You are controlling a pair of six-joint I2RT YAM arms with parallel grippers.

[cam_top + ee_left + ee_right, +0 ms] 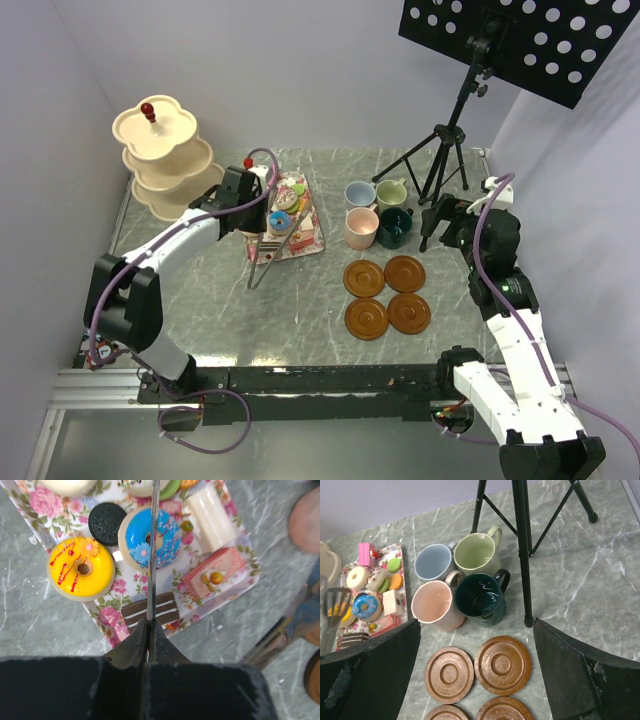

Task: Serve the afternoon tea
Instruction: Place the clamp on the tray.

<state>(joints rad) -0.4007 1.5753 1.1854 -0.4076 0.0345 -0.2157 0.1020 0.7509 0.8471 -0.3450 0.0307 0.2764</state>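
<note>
My left gripper (258,218) is shut on the metal tongs (152,555) and hovers over the floral tray (312,243) of toy cakes. Below it in the left wrist view lie a yellow donut (81,569), a blue donut (135,535), a black cookie (107,523) and a chocolate slice (131,615). The light blue (359,193), light green (391,193), pink (361,228) and dark green (394,227) mugs stand clustered beside several brown saucers (364,278). My right gripper (432,226) is open and empty to the right of the mugs. The cream stand (160,160) is at the back left.
A black tripod (445,150) with a dotted board stands behind the mugs, and one of its legs (524,555) comes down right beside the dark green mug (480,597). Walls close in the table on the left, back and right.
</note>
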